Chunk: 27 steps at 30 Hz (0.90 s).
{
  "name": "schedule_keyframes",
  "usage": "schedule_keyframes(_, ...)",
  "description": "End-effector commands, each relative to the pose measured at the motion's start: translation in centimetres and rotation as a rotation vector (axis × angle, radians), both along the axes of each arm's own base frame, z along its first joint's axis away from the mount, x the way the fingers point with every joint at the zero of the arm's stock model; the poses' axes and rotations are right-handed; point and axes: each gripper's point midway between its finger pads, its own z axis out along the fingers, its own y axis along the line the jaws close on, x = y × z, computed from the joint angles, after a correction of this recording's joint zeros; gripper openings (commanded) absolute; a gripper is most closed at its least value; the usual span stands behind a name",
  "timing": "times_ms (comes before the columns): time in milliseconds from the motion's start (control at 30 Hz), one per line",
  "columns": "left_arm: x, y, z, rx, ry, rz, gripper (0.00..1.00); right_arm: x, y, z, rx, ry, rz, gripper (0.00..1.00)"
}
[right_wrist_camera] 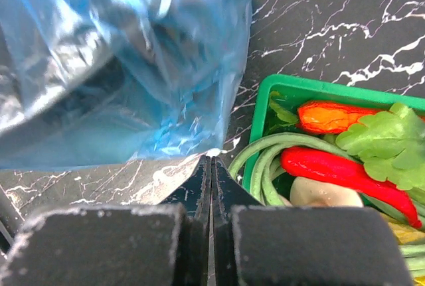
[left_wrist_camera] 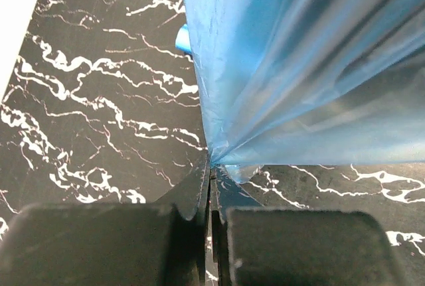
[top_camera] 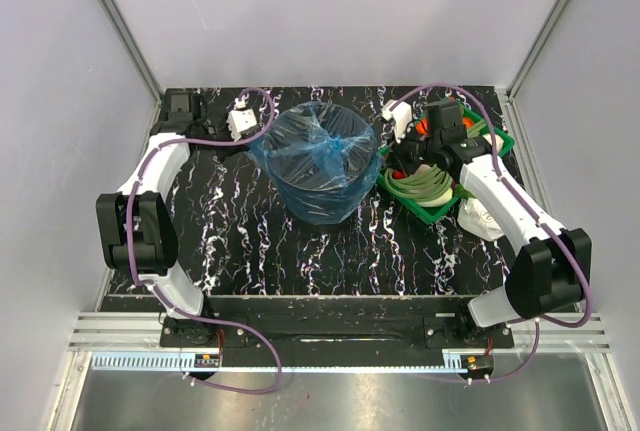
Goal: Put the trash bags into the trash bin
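Note:
The black trash bin (top_camera: pixel 318 194) stands in the middle of the marbled table, wrapped in a translucent blue trash bag (top_camera: pixel 330 126) that drapes over its rim and sides. My left gripper (top_camera: pixel 256 143) is at the bag's left side. In the left wrist view it (left_wrist_camera: pixel 211 164) is shut, with a gathered corner of the blue film (left_wrist_camera: pixel 305 67) pinched at its tips. My right gripper (top_camera: pixel 386 151) is at the bag's right side. Its jaws (right_wrist_camera: pixel 212 158) are shut too, and the edge of the bag (right_wrist_camera: pixel 119 67) meets their tips.
A green tray (top_camera: pixel 497 139) of vegetables sits just right of the bin, under the right wrist; its rim (right_wrist_camera: pixel 255 133) is beside the right fingers. A white wrinkly plastic lump (top_camera: pixel 480 219) lies in front of the tray. Enclosure walls stand on three sides.

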Motion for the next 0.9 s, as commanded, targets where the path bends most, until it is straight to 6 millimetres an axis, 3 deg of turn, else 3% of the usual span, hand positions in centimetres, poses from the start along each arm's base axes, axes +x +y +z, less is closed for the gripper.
schedule_keyframes(0, 0.1, 1.3, 0.2, 0.000, -0.027, 0.023, 0.00, -0.2, 0.2, -1.2, -0.015, 0.003, 0.017, 0.00)
schedule_keyframes(533, 0.3, 2.4, -2.5, 0.035, -0.001, 0.067, 0.00, 0.1, 0.1, -6.4, -0.049, 0.095, 0.009, 0.00)
schedule_keyframes(867, 0.0, 2.1, -3.6, 0.017, 0.029, 0.056, 0.00, 0.0, 0.2, -6.2, -0.040, 0.093, 0.007, 0.00)
